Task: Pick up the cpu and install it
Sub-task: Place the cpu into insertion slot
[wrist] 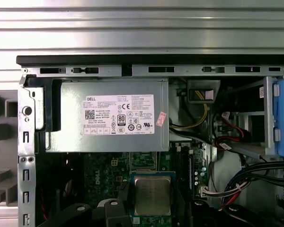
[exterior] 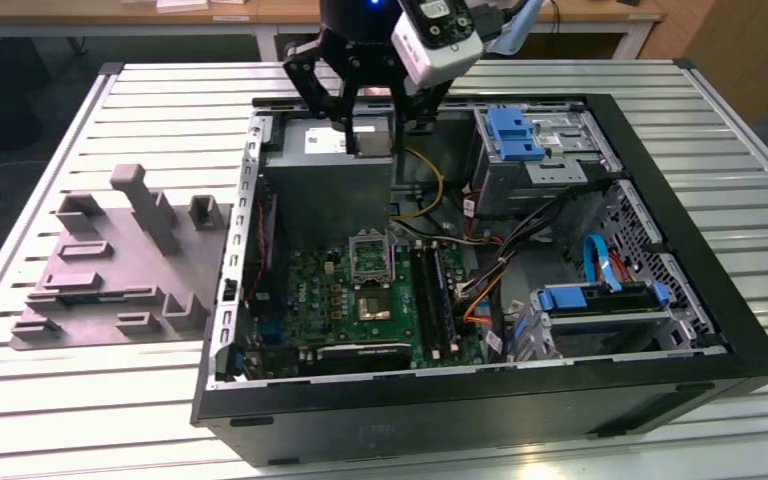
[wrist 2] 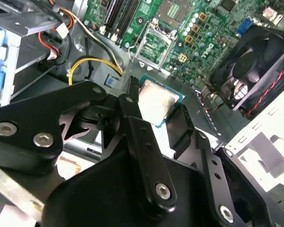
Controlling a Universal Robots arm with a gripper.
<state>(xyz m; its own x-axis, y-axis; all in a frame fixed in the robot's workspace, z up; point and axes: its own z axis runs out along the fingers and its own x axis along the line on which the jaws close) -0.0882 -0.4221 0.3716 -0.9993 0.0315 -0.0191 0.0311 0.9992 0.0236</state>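
The gripper [wrist 2: 156,103] was clamped on the cpu [wrist: 152,195] by opposite edges, a part judged light, rigid and easily damaged.

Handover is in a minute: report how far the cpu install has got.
Done: the cpu is picked up, clamped between the gripper fingers.
In hand: the gripper holds it in the air above the open case, near the power supply.
Left: the socket on the motherboard looks empty, so the cpu is not yet seated.
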